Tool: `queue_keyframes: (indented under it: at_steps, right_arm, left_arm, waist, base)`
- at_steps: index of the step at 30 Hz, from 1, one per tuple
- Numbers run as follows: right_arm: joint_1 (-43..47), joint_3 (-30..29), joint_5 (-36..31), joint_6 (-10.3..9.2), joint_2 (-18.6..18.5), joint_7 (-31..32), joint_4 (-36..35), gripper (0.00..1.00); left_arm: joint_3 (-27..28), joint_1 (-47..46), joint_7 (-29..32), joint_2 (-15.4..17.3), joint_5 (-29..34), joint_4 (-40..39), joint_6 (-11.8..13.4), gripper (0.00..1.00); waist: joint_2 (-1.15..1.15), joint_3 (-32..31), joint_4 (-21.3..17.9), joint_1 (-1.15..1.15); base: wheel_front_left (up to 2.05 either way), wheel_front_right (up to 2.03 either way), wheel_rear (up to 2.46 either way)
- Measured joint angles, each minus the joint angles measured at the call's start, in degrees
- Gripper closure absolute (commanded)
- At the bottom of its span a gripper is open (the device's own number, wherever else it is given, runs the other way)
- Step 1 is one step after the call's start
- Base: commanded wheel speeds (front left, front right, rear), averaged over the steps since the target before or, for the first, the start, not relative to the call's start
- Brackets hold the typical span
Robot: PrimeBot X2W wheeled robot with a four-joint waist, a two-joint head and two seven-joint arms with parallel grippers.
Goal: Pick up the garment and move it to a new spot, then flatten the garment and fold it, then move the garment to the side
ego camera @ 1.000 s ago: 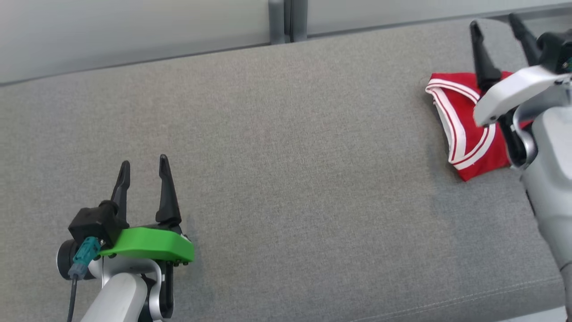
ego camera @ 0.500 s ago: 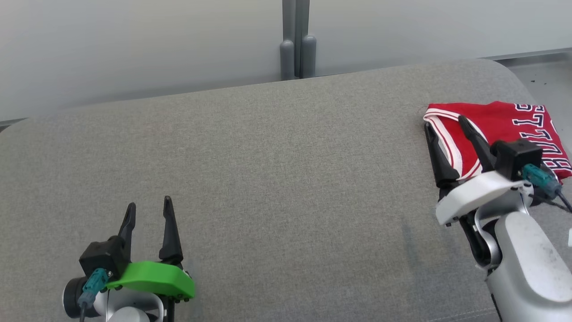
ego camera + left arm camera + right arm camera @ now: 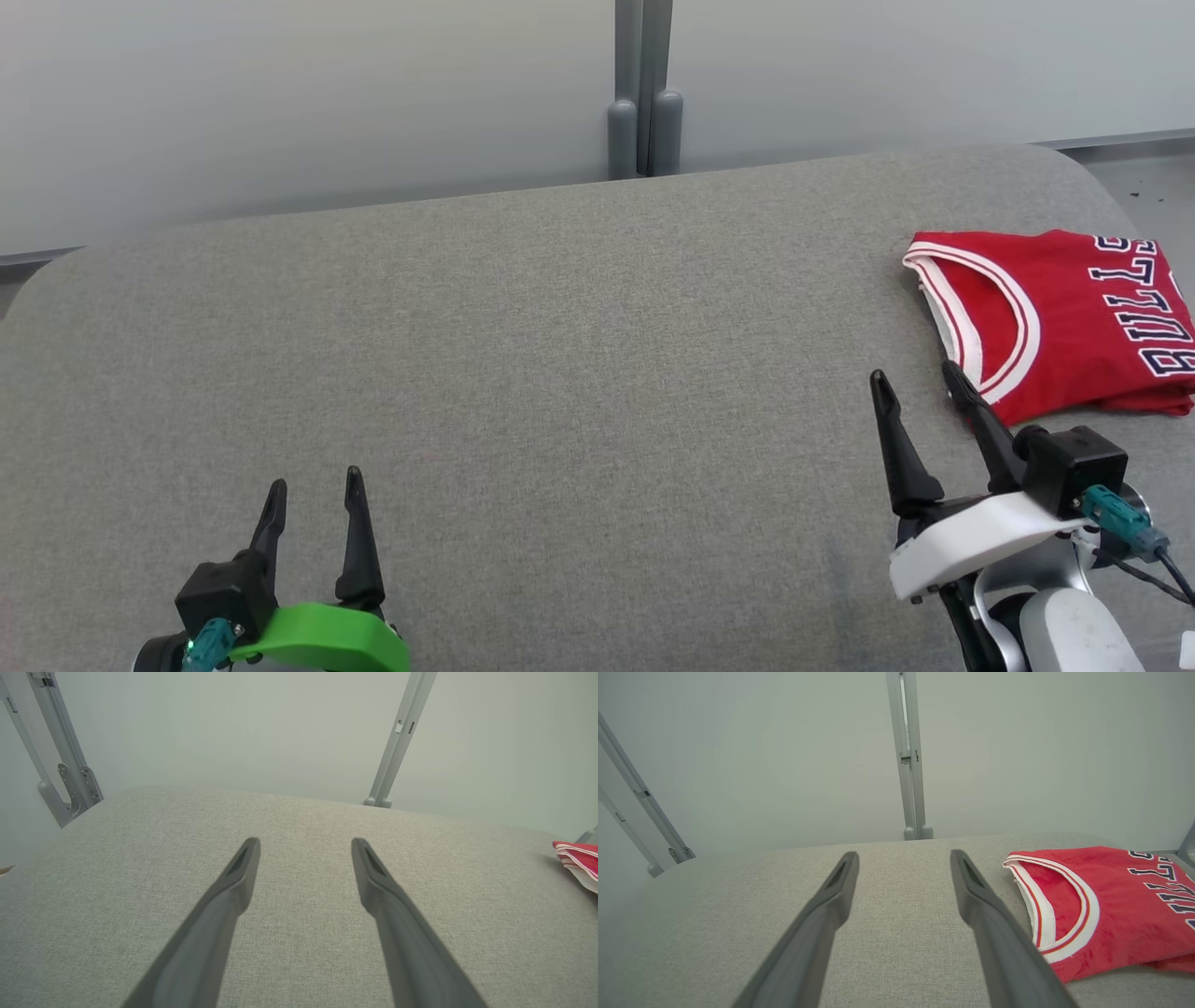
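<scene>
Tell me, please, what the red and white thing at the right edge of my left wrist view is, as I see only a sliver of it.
Observer: It is a folded red jersey with white trim, lying at the right end of the grey cushion.
Operator: Does it carry any print?
Observer: Yes, dark letters outlined in white run across its right part.
Operator: Where is the right end effector?
Observer: The right end effector is open and empty, just short of the jersey's near left corner.
</scene>
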Motion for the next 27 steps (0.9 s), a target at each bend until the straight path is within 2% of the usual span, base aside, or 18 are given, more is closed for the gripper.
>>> queue_keyframes:
  at_steps: [7,27]
  right_arm:
    - [1.83,1.07,2.71,0.0,0.14,-0.9,-0.22,0.0]
    - [2.23,1.74,3.53,-0.01,0.14,-2.05,1.65,0.0]
  left_arm:
    - [1.15,1.3,-0.02,-0.3,2.52,-1.2,0.21,0.0]
    - [1.59,1.51,0.0,-0.66,3.59,-0.65,-0.88,0.0]
  waist:
    - [0.01,-0.16,0.66,0.0]
    - [0.01,-1.3,0.96,0.0]
  base:
    - [0.0,0.0,0.0]
    - [0.0,0.0,0.0]
